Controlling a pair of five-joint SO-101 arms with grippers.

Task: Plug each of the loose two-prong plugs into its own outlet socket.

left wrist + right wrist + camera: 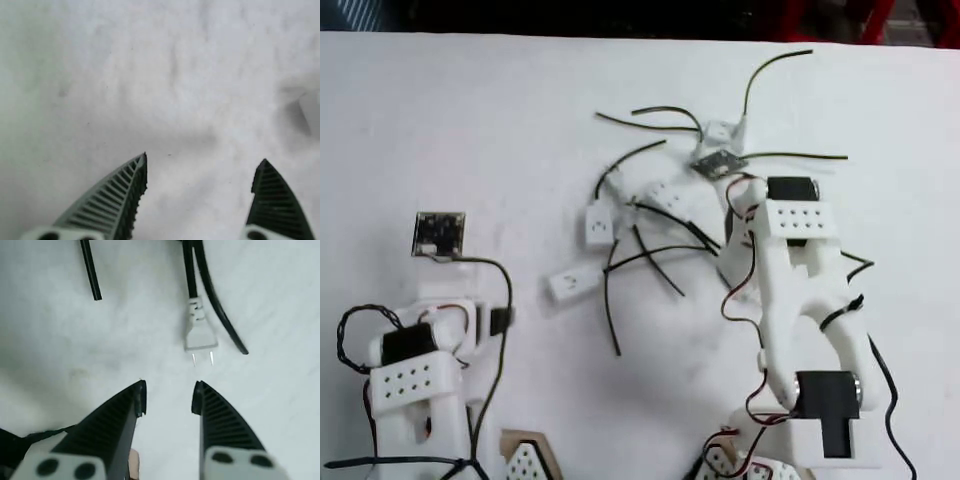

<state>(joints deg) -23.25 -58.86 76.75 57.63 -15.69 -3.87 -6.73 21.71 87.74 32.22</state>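
A white plug (pixel 200 332) lies flat on the table (pixel 470 120), its two prongs pointing at the right pincer (pixel 170 390), just ahead of the fingertips and apart from them. That pincer is open and empty, low over the table. The plug's black cord (pixel 188 265) runs away from the pincer, and a second cord (pixel 215 300) curves past, just beside the plug. A loose cord end (pixel 91 270) lies off to the side.

In the high view, a tangle of black cords and white pieces sits mid-table, with a socket (pixel 601 222) and a lower socket (pixel 570 284) at the edge of the tangle nearer the left arm (pixel 415 365). The right arm (pixel 800 290) stretches over the tangle's other edge.

The left pincer (pixel 204 160) is spread wide, holding nothing, over bare table. Its arm sits well apart from the tangle, near a small dark board (pixel 439 232).
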